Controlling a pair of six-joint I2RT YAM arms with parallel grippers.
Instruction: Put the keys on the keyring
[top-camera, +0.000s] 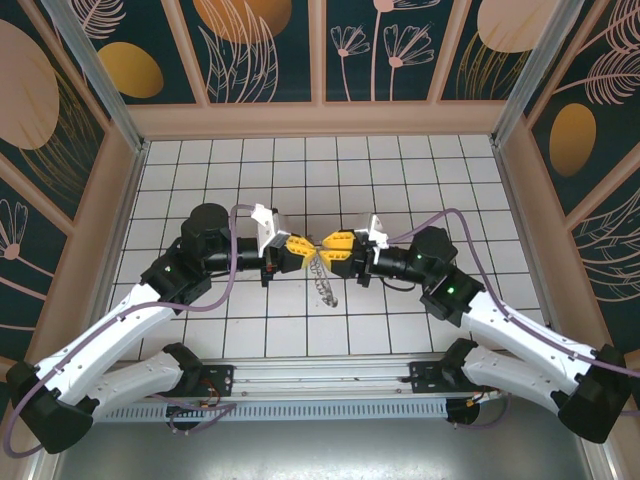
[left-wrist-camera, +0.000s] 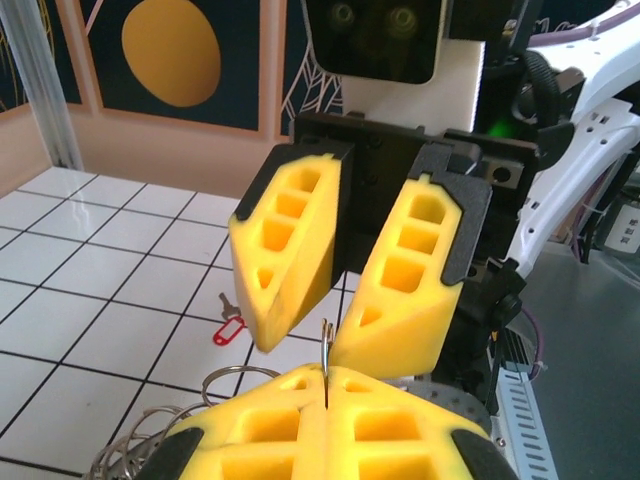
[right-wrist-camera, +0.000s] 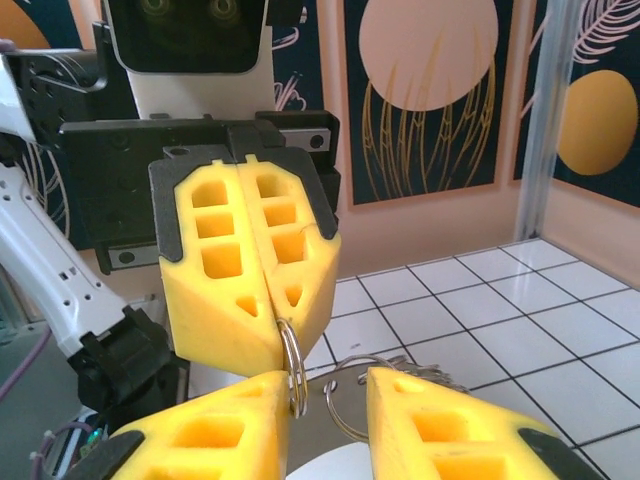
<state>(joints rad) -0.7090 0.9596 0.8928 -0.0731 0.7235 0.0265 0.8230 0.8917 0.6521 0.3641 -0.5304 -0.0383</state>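
Observation:
My left gripper (top-camera: 303, 247) is shut on the keyring (left-wrist-camera: 326, 345), which shows edge-on as a thin silvery coil standing up from between its yellow pads (left-wrist-camera: 326, 376). Facing it, my right gripper (top-camera: 328, 245) is open, its fingertips (right-wrist-camera: 330, 405) straddling the ring (right-wrist-camera: 297, 365); the ring rests against the left-hand finger (right-wrist-camera: 235, 430). More loops and a jagged bunch hang below the grippers (top-camera: 323, 278). The tiny silver key with its red tag (left-wrist-camera: 228, 325) lies flat on the white tiles, apart from both grippers.
Both arms meet above the middle of the white tiled floor (top-camera: 420, 180). Low pinkish walls (top-camera: 320, 118) enclose it at the back and sides. An aluminium rail (top-camera: 320, 385) runs along the near edge between the arm bases.

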